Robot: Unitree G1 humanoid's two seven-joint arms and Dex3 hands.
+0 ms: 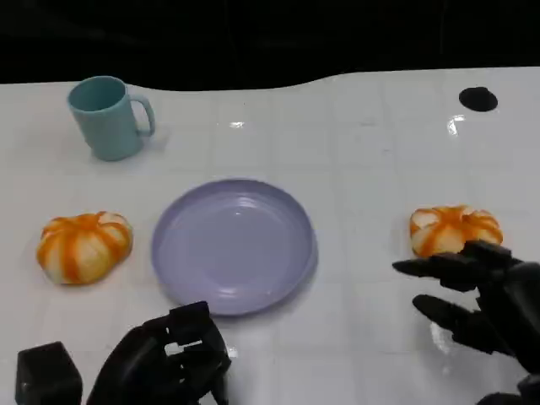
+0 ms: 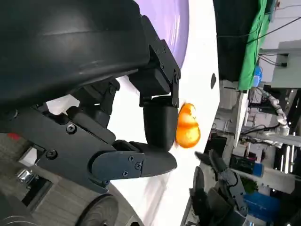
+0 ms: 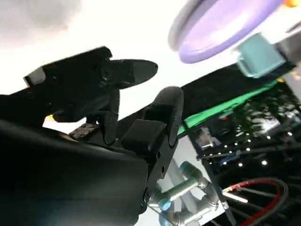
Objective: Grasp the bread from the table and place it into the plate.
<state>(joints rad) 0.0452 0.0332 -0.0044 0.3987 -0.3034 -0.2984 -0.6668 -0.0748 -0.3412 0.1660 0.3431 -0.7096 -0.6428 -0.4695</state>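
Two hands: both are sitting at the near edge of the white table (image 1: 354,152), black against it, and neither is carrying anything.
Left hand (image 1: 173,359): it is hovering just in front of the plate's near rim with its fingers (image 2: 157,125) curled inward around nothing; it is not touching the plate.
Right hand (image 1: 481,299): it is lying low at the near right with its fingers (image 1: 430,270) stretched out and spread apart, pointing toward the table's middle, released and holding nothing; its upper finger is reaching right up to the near side of the right-hand bread, and whether it is touching cannot be told.
Right bread (image 1: 454,229): an orange-and-white striped round loaf, it is resting on the table well to the right of the plate, partly covered by the right hand's fingers.
Plate (image 1: 234,245): lavender and round, it is lying flat in the middle of the table with nothing in it.
Left bread (image 1: 84,245): a second striped loaf is sitting on the table just left of the plate, apart from both hands.
Mug (image 1: 106,117): teal, it is standing upright toward the far left, handle facing right.
Black disc (image 1: 477,99): it is lying flat near the far right edge.
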